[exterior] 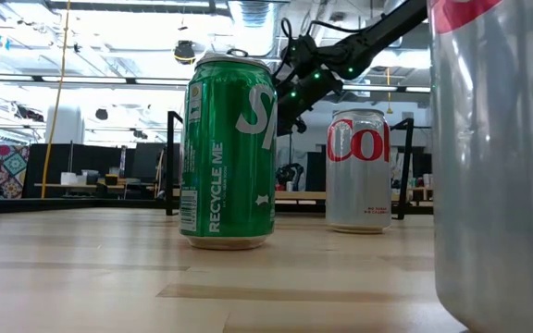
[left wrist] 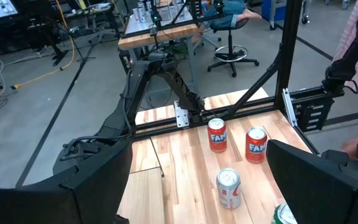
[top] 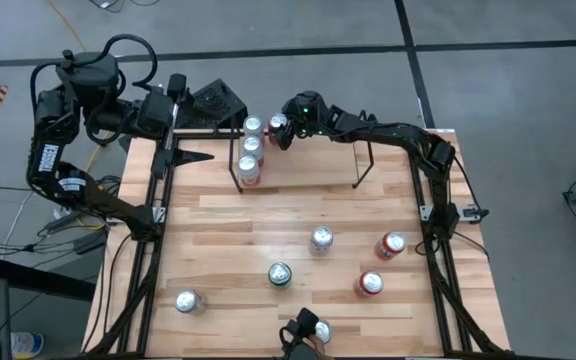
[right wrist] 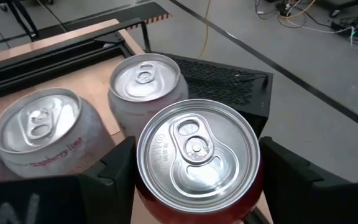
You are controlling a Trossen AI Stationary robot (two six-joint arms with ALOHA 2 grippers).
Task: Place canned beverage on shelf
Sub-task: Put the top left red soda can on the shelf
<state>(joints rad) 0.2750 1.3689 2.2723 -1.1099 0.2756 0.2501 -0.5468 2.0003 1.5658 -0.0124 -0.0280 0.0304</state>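
Right gripper [right wrist: 194,180] is up at the far-left end of the shelf [top: 363,165], its dark fingers clamped on a red can [right wrist: 196,155] with a shiny ribbed aluminium lid, just beside three silver-topped cans [top: 251,145] already standing there. Left gripper [top: 190,155] waits at the far-left table edge, jaws apart, nothing in them. Pale wood-plank table [top: 228,240]; smooth green can [exterior: 228,153] close up; grey workshop floor around.
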